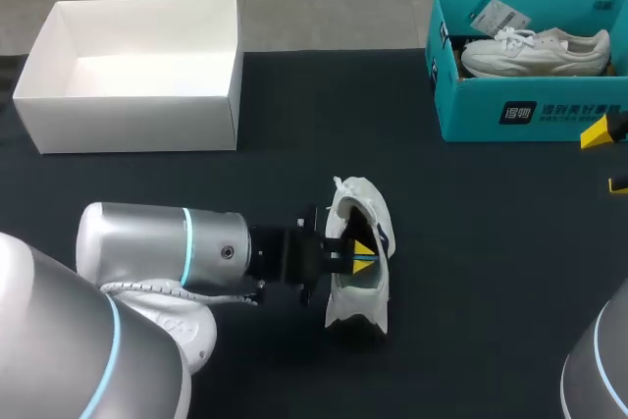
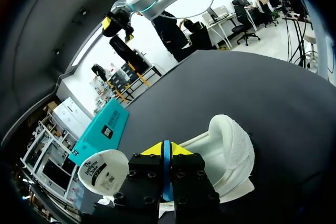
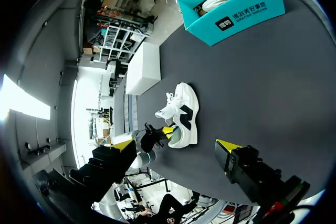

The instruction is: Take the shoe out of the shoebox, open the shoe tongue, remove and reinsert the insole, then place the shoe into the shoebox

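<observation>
Open table (image 1: 314,125) btwn shoe (image 1: 365,287) & teal shoebox (image 1: 530,110); white box (image 1: 128,95) blocks far left corner

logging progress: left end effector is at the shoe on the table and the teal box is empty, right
Not quite. The teal box is not empty: a second white shoe lies in it, as the head view shows. The left end effector is indeed at the shoe on the table.
</observation>
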